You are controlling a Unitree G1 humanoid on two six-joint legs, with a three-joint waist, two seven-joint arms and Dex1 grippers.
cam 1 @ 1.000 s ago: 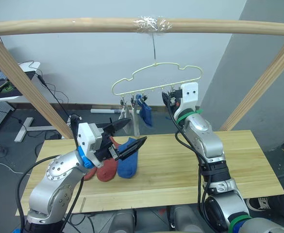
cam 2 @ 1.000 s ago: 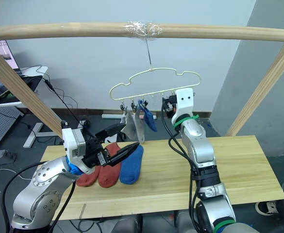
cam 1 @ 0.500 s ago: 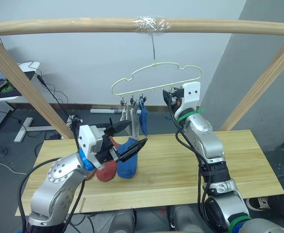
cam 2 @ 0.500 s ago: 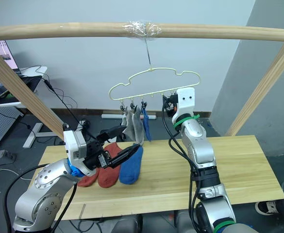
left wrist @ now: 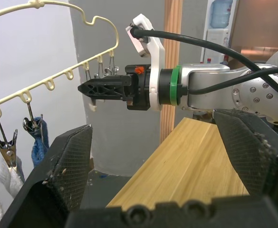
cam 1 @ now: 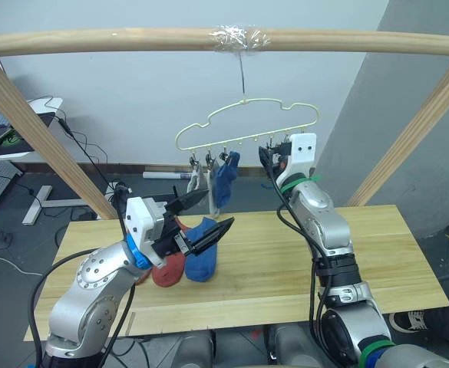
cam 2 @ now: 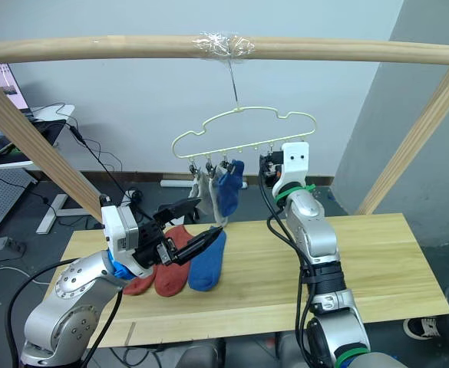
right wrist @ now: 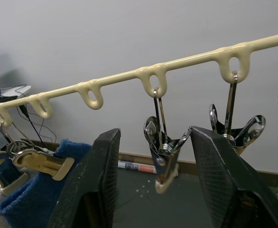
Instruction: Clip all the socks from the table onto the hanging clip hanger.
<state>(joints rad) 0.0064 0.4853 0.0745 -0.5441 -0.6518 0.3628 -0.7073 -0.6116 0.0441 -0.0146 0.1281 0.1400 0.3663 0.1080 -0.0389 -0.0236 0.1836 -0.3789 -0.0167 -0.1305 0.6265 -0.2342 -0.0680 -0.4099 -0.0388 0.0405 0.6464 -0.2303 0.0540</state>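
Observation:
The pale-yellow clip hanger (cam 1: 247, 123) hangs by its hook from the wooden pole. A blue sock (cam 1: 224, 178) and grey socks (cam 1: 211, 195) are clipped at its left end. On the table (cam 1: 378, 253) lie a blue sock (cam 1: 201, 259) and two rust-red socks (cam 1: 169, 267) side by side. My left gripper (cam 1: 218, 208) is open with nothing in it, high above the table. At the hanger's right end my right gripper (right wrist: 153, 130) is open, and a free metal clip (right wrist: 165, 152) hangs between its fingers.
A round wooden pole frame (cam 1: 132, 40) spans the top, and its slanted legs come down at both table ends. Behind the table on the left stands a desk with a laptop (cam 1: 5, 130). Cables lie on the floor. The table's right half is bare wood.
The hung blue sock has swung and turned on its clip. Both grippers stay about where they were.

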